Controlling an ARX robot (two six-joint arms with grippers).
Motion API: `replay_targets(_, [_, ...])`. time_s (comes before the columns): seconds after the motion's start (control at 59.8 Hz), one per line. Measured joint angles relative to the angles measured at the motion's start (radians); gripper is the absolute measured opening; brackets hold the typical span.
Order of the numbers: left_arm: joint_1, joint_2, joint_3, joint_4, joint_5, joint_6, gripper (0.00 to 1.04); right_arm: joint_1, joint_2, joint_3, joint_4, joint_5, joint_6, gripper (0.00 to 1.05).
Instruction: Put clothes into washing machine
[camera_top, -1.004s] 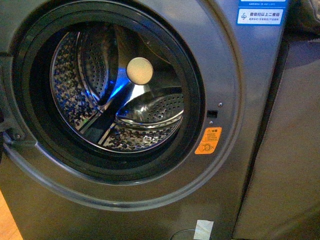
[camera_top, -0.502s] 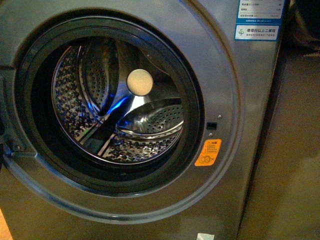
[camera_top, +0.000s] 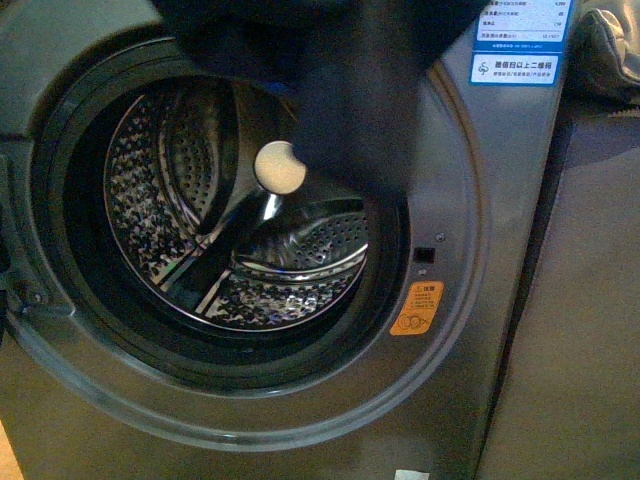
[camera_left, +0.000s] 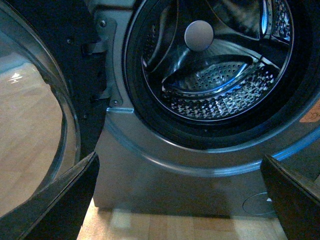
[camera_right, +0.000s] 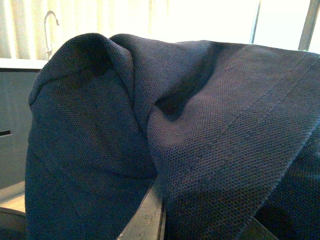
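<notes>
The washing machine (camera_top: 455, 190) fills the front view, its round porthole open onto the shiny perforated drum (camera_top: 240, 270). A dark blue garment (camera_top: 350, 100) hangs from the top edge of that view, across the upper right of the porthole. The same garment (camera_right: 200, 125) fills the right wrist view, draped over my right gripper (camera_right: 190, 220), which is shut on it; one grey finger (camera_right: 146, 220) shows under the cloth. My left gripper (camera_left: 180, 200) is open and holds nothing, low before the machine's front (camera_left: 165, 185), below the drum (camera_left: 220, 95).
The open glass door (camera_left: 35, 125) stands at the hinge side of the machine. An orange sticker (camera_top: 417, 308) and a blue-white label (camera_top: 518, 68) mark the front. A plain grey panel (camera_top: 580, 300) adjoins on the right. Wooden floor (camera_left: 175, 227) lies below.
The dark blue garment has come into the front view from the top and now hangs before the upper porthole. The front camera has tilted slightly, so the sticker sits lower.
</notes>
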Motion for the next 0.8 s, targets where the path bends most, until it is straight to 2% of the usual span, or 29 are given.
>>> replay_targets(0.184, [0.0,0.0,0.0,0.0,0.0,0.0,0.98,0.004,0.01,-0.013,-0.005,-0.087,0.026,0.12])
replay_targets(0.803, [0.001,0.0,0.0,0.0,0.005,-0.003,0.98,-0.002,0.01,-0.017,-0.005,-0.085,0.032,0.12])
